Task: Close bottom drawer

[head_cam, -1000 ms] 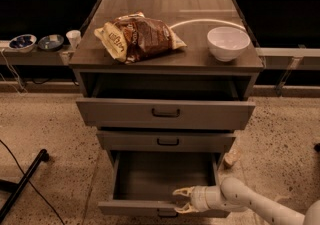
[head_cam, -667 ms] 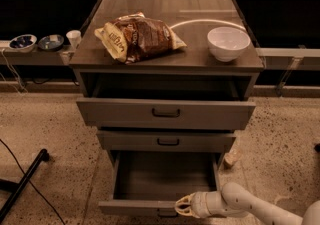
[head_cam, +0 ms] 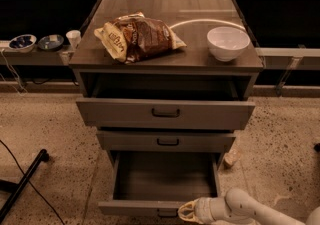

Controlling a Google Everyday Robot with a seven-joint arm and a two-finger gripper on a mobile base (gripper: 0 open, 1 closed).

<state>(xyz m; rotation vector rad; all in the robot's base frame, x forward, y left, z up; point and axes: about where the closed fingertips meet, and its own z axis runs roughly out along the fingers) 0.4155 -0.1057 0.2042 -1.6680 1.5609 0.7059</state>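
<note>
Speckled floor [head_cam: 50,129] under cabinet [head_cam: 200,55], bottom drawer [head_cam: 165,179] out, gripper [head_cam: 186,212] at its front, shut.

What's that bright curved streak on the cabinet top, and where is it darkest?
Camera view: the streak looks like glare on the cabinet top by the white bowl; shadow is deepest inside the top drawer; the claw sits at the front of the bottom drawer.

gripper [head_cam: 186,212] has dropped in frame over the last 1 s. It was above the front lip of the bottom drawer [head_cam: 150,207], over the open box. Now it's at the front panel, just right of the black bar handle [head_cam: 167,213]. The arm came down with it.
</note>
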